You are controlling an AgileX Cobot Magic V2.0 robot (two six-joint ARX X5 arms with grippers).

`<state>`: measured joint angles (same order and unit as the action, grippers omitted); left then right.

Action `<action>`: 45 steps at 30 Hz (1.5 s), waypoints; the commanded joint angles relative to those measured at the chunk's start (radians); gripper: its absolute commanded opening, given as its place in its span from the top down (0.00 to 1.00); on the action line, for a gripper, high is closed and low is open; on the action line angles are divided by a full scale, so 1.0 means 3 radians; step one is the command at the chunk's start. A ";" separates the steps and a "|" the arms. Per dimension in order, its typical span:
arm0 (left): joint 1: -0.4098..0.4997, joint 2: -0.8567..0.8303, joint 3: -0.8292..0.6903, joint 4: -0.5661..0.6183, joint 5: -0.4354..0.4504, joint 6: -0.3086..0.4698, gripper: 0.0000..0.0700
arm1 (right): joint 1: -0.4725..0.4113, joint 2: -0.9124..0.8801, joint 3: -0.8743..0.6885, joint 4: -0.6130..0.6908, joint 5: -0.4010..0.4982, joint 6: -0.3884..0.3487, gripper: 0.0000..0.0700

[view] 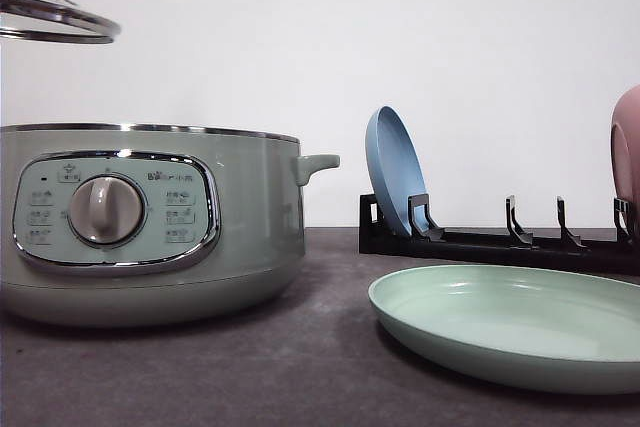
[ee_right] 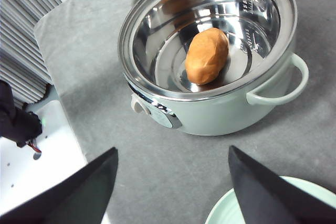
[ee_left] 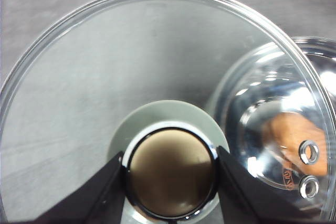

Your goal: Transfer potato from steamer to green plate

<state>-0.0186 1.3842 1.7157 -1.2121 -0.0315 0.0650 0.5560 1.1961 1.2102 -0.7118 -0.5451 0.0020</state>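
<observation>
- The potato is seen lying on the shiny metal floor of the steamer, uncovered, its long side slightly tilted; nothing is touching it.
- In the front view the steamer is placed on the left of the dark table, with its control panel and central knob turned toward the camera.
- The glass lid is held up in the air above the steamer's left side, well apart from the chrome rim.
- In the left wrist view the lid's brown knob is clamped between the two dark fingers of the left gripper, which press on it from both sides.
- Through the lid's glass the open steamer and an orange blur of the potato are made out.
- The right gripper is held above the table with its fingers spread wide and nothing between them; it is well apart from the potato.
- The green plate is laid flat on the table to the right of the steamer, not touching it; its edge is seen beneath the right gripper.
- Behind the plate a black rack is set, with a blue plate standing upright in it and a pink plate at the far right edge.
</observation>
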 commanded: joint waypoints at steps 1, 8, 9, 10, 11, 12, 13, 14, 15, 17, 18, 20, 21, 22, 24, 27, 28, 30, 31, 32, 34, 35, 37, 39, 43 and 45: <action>0.0021 -0.0014 0.0135 0.0095 -0.0010 0.0005 1.00 | 0.0038 0.0025 0.0066 0.0062 0.0035 0.0086 0.40; 0.0065 -0.0014 0.0135 0.0096 -0.0010 0.0005 1.00 | 0.0185 0.0170 0.0260 0.0127 0.0265 0.0169 0.37; 0.0065 -0.0014 0.0135 0.0095 -0.0010 0.0005 1.00 | 0.0207 0.0223 0.0325 0.0127 0.0273 0.0169 0.36; 0.0065 -0.0013 0.0135 0.0095 -0.0010 0.0005 1.00 | 0.0229 0.0293 0.0407 0.0125 0.0275 0.0170 0.34; 0.0065 -0.0013 0.0135 0.0095 -0.0010 0.0005 1.00 | 0.0248 0.0368 0.0494 0.0124 0.0277 0.0169 0.33; 0.0065 -0.0013 0.0135 0.0095 -0.0010 0.0005 1.00 | 0.0266 0.0450 0.0586 0.0124 0.0278 0.0168 0.33; 0.0065 -0.0014 0.0135 0.0096 -0.0010 0.0005 1.00 | 0.0284 0.0544 0.0693 0.0118 0.0282 0.0168 0.33; 0.0065 -0.0014 0.0135 0.0097 -0.0010 0.0005 1.00 | 0.0304 0.0643 0.0804 0.0111 0.0294 0.0168 0.33; 0.0065 -0.0013 0.0135 0.0097 -0.0010 0.0005 1.00 | 0.0327 0.0747 0.0916 0.0103 0.0315 0.0167 0.33; 0.0065 -0.0014 0.0135 0.0097 -0.0010 0.0004 1.00 | 0.0373 0.0966 0.1158 0.0091 0.0369 0.0159 0.32; 0.0065 -0.0014 0.0135 0.0097 -0.0010 0.0004 1.00 | 0.0391 0.1075 0.1274 0.0087 0.0380 0.0155 0.31; 0.0071 -0.0013 0.0136 0.0097 -0.0010 0.0004 1.00 | 0.0428 0.1301 0.1510 0.0079 0.0394 0.0156 0.30; 0.0076 -0.0014 0.0135 0.0097 -0.0010 0.0004 1.00 | 0.0444 0.1404 0.1618 0.0077 0.0402 0.0156 0.30; 0.0080 -0.0013 0.0136 0.0097 -0.0010 0.0004 1.00 | 0.0465 0.1514 0.1725 0.0077 0.0424 0.0155 0.30; 0.0082 -0.0013 0.0135 0.0097 -0.0010 0.0004 1.00 | 0.0503 0.1716 0.1912 0.0078 0.0456 0.0144 0.30; 0.0083 -0.0014 0.0135 0.0097 -0.0010 0.0004 1.00 | 0.0570 0.1991 0.2135 0.0079 0.0540 0.0142 0.29; 0.0083 -0.0013 0.0135 0.0097 -0.0010 0.0004 1.00 | 0.0594 0.2071 0.2184 0.0086 0.0593 0.0142 0.29; 0.0083 -0.0013 0.0135 0.0098 -0.0010 0.0004 1.00 | 0.0639 0.2219 0.2251 0.0119 0.0673 0.0142 0.29; 0.0083 -0.0013 0.0135 0.0098 -0.0010 0.0002 1.00 | 0.0664 0.2290 0.2270 0.0141 0.0712 0.0142 0.29; 0.0083 -0.0013 0.0135 0.0098 -0.0010 0.0001 1.00 | 0.0686 0.2356 0.2281 0.0167 0.0750 0.0143 0.29; 0.0083 -0.0013 0.0135 0.0098 -0.0010 -0.0003 1.00 | 0.0729 0.2470 0.2281 0.0227 0.0838 0.0143 0.29; 0.0083 -0.0013 0.0135 0.0098 -0.0010 -0.0005 1.00 | 0.0751 0.2525 0.2281 0.0255 0.0885 0.0143 0.29; 0.0083 -0.0013 0.0135 0.0098 -0.0010 -0.0005 1.00 | 0.0794 0.2625 0.2281 0.0300 0.0968 0.0142 0.29; 0.0083 -0.0013 0.0135 0.0098 -0.0010 -0.0005 1.00 | 0.0838 0.2717 0.2281 0.0330 0.1065 0.0140 0.29; 0.0083 -0.0013 0.0135 0.0097 -0.0010 -0.0006 1.00 | 0.0903 0.2873 0.2281 0.0361 0.1223 0.0127 0.29; 0.0083 -0.0013 0.0135 0.0097 -0.0010 -0.0005 1.00 | 0.0927 0.2939 0.2281 0.0364 0.1277 0.0128 0.29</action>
<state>0.0044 1.3842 1.7157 -1.2125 -0.0303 0.0647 0.8225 2.0484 1.8679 -0.6125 -0.1691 0.0416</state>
